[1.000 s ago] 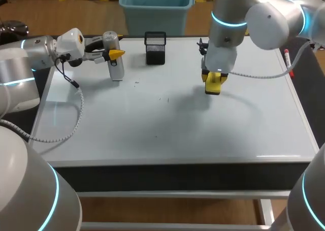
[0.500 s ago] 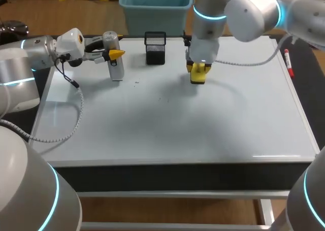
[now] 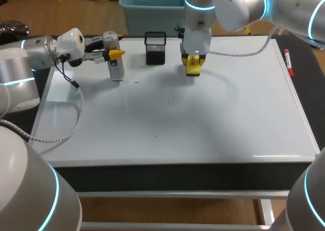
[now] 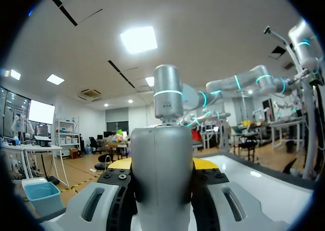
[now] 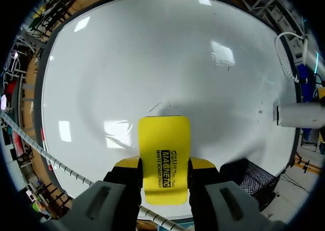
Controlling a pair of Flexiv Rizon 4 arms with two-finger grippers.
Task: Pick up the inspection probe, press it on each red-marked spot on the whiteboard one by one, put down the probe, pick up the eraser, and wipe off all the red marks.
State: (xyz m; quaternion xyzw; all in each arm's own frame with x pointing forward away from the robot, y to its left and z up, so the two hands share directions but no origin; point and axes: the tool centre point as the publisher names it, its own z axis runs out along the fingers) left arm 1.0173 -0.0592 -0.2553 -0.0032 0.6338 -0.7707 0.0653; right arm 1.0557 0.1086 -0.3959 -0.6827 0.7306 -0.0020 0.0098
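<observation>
The silver inspection probe [image 3: 115,63] stands upright at the whiteboard's back left, and my left gripper [image 3: 115,54] is shut on it from the side. In the left wrist view the probe [image 4: 162,175] fills the gap between the yellow tips of the left gripper [image 4: 162,165]. My right gripper [image 3: 193,63] is shut on the yellow eraser [image 3: 193,67], low over the whiteboard [image 3: 203,119] just right of the black mesh holder. The right wrist view shows the eraser [image 5: 163,157] clamped between the fingers of the right gripper [image 5: 163,166]. I see only faint dark specks [image 3: 167,100] on the board.
A black mesh holder [image 3: 155,48] stands at the back edge between the two grippers. A red marker [image 3: 288,61] lies off the board's right side. My left arm's cable [image 3: 76,114] hangs over the left part of the board.
My right arm has carried the eraser from the board's middle toward the back left, close to the mesh holder. The left arm and probe have not moved.
</observation>
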